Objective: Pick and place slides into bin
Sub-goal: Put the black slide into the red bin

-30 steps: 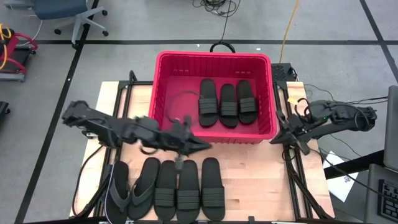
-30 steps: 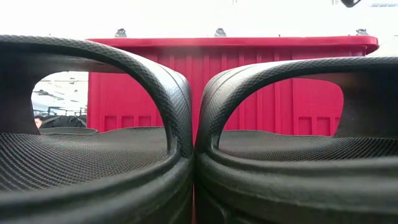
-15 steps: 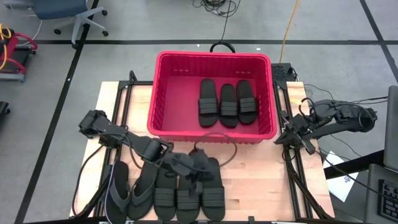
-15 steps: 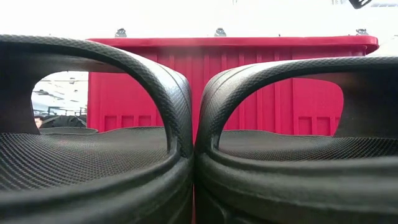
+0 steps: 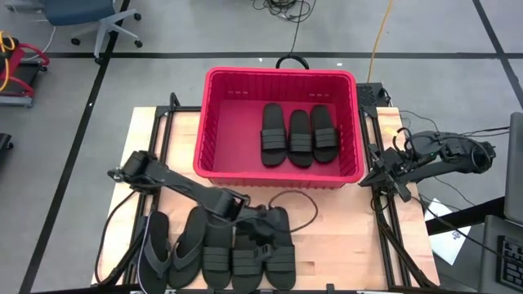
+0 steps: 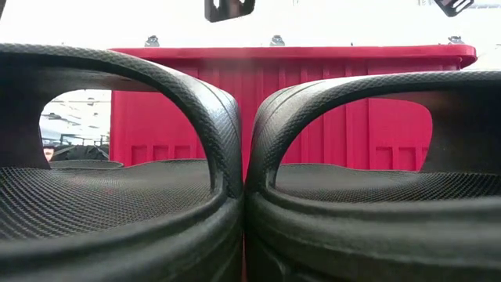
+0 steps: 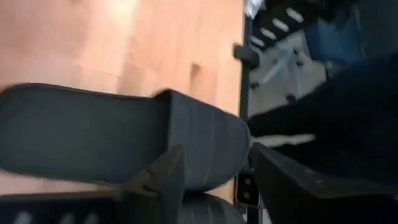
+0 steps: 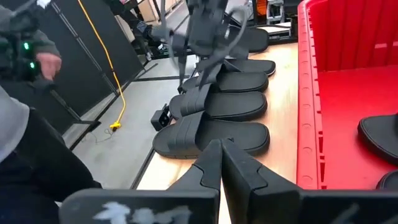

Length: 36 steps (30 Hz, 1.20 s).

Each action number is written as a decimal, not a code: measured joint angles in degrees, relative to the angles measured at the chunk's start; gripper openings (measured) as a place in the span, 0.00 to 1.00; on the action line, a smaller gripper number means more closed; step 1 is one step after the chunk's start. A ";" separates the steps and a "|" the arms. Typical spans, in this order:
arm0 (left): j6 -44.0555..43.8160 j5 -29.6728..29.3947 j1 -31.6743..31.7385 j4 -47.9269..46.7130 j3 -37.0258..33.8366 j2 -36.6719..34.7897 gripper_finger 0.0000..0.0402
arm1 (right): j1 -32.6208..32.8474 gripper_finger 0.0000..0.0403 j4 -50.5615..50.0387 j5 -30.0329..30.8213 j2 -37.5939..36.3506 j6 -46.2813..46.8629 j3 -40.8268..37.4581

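A red slotted plastic bin sits at the far middle of a pale wooden table, and three black banded slides lie side by side inside it, toward its right half. On the table near the front edge, a row of five more sandals runs left to right: a greyer thong flip-flop, a black flip-flop, then three banded slides. The left gripper reaches down over the right end of this row, its fingers opening still well above the slides and not yet touching any strap. The right gripper waits off the bin's right side above the table edge, its fingers closed together and holding nothing. From table height, two slide straps fill the foreground with the bin's red wall behind them. Around the table lies grey floor marked with dark lines, with a yellow cable and an office chair at the far side, and a person's sleeve shows beyond the table.
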 joint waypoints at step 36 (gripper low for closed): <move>9.22 20.88 4.09 11.76 -0.04 15.30 0.48 | 0.01 0.00 -2.60 -0.04 0.02 5.51 -0.01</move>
